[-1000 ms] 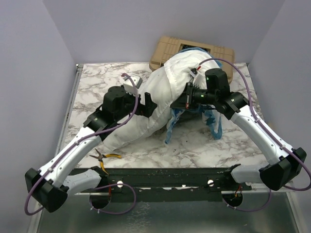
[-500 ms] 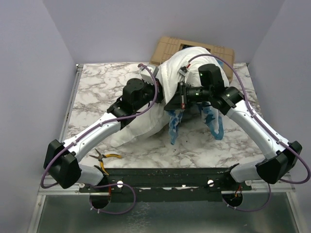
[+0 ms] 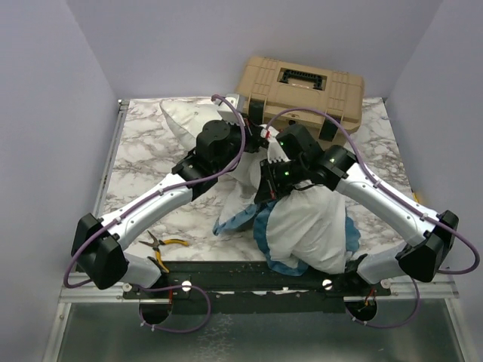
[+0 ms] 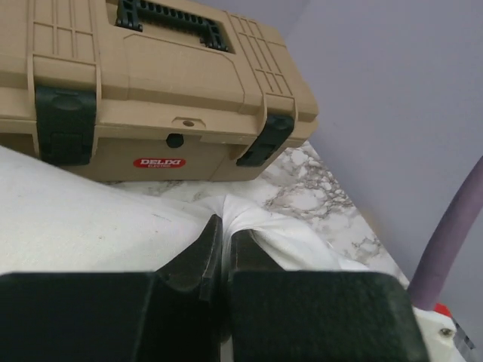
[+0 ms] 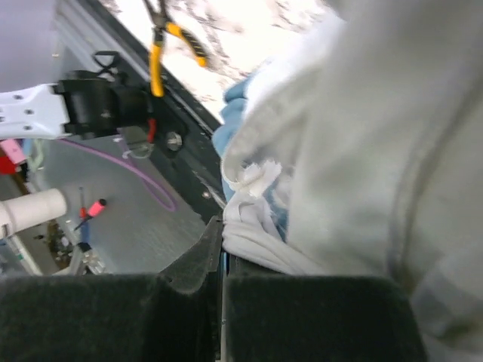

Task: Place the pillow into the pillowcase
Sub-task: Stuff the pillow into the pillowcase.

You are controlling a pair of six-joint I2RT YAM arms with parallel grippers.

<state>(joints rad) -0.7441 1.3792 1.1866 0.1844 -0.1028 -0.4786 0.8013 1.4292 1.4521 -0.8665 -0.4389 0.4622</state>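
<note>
Grip-and-arrange step is going on: pillow (image 3: 308, 222) is not yet sitting inside pillowcase (image 3: 235, 221), the latter bunching at the surface's (image 3: 143, 151) near edge. Next move is calling for spreading the case mouth. Left pincer (image 4: 224, 232) is clamping shut on a white fold, likely pillow, near the toolbox (image 4: 151, 83). Right pincer (image 5: 223, 240) is pinching shut on the pillowcase's white cloth beside its blue frill.

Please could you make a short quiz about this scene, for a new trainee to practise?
1. True or false: the tan toolbox stands open.
2. The left gripper is: A open wide; B shut on white fabric; C holding a cable.
3. Fill in: the yellow-handled pliers lie near the ___ arm's base.
Key: 1 false; 2 B; 3 left.
</note>
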